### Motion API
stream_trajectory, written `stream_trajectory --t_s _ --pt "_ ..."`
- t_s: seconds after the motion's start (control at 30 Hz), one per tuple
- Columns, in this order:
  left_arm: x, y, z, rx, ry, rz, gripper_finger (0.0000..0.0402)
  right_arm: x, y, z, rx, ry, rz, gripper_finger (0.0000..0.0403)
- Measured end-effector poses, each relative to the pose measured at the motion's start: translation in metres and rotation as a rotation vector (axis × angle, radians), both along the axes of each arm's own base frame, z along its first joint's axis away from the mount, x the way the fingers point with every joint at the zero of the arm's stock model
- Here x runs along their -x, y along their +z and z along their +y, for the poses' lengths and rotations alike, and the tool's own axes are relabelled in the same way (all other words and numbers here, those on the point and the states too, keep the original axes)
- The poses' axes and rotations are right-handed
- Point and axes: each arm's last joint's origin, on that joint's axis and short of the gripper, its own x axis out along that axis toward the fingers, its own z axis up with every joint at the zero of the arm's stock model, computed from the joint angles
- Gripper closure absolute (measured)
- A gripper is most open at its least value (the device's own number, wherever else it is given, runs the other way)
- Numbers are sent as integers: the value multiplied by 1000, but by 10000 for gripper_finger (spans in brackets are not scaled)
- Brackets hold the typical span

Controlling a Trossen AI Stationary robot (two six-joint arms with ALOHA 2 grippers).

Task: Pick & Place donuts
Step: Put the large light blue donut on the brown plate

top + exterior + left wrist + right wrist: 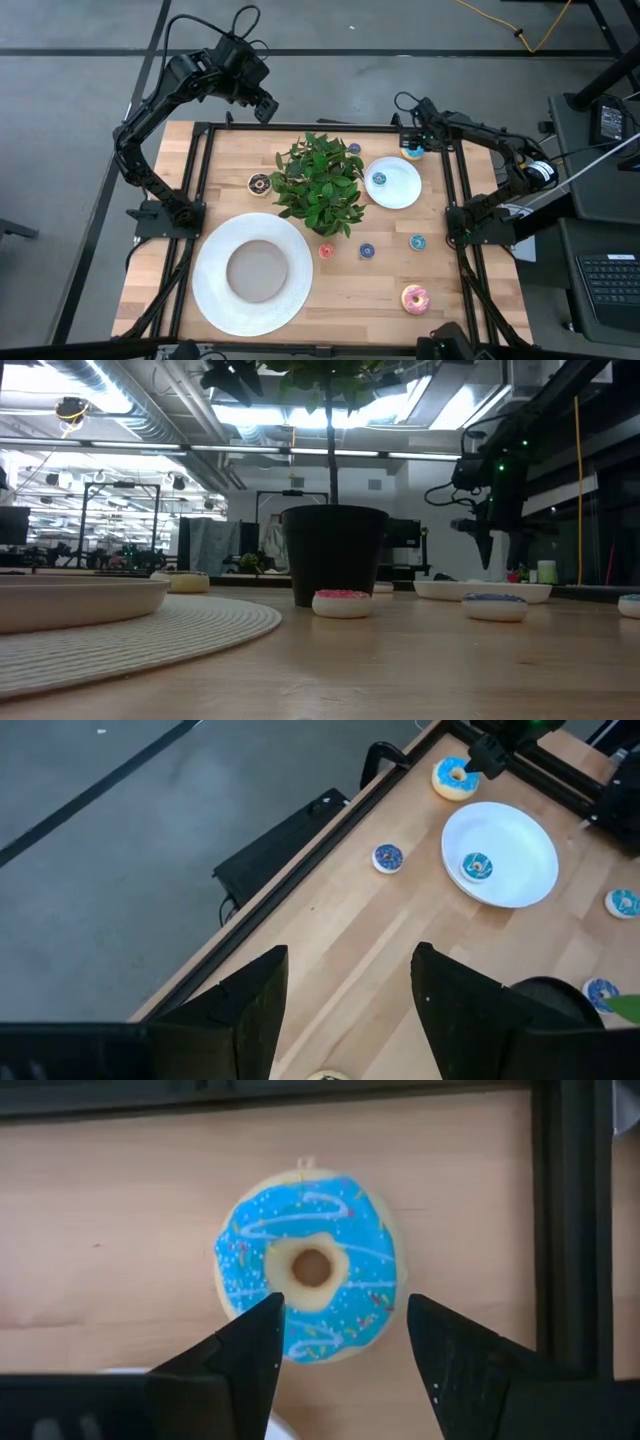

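1. The light-blue donut is seen lying flat on the table at the far right corner, just beside the small white plate and close to the black frame rail.
2. The right hand is held directly above that donut, pointing down, its fingers half open, the left one over the ring, and nothing grasped.
3. A slip is judged possible: the spread looks narrower than the donut, so a finger could land on the frosting and push the donut toward the rail or the plate.
4. A small blue donut is already seen on the small plate; the pink donut lies near the front edge.
5. The left hand is raised behind the far edge, released and empty.
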Motion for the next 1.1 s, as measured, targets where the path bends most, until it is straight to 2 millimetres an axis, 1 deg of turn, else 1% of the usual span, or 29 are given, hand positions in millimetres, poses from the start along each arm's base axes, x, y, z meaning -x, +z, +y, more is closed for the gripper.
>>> stream_trajectory --t_s 0.47,0.63,0.9,1.0,1.1 --pt "0 0 0 -14 -21 11 196 -4 -5 8 -21 -97 -11 189" --pt "0 0 0 -25 -36 19 196 -10 -4 8 5 -76 -36 189" --pt "3 0 3 -29 -47 21 196 -19 -1 2 69 -51 -114 189" --pt "4 0 5 -10 -57 5 196 -23 -7 -3 52 -40 -152 189" --pt "6 0 7 3 -61 -7 196 -28 -23 -6 -12 -33 -160 189"
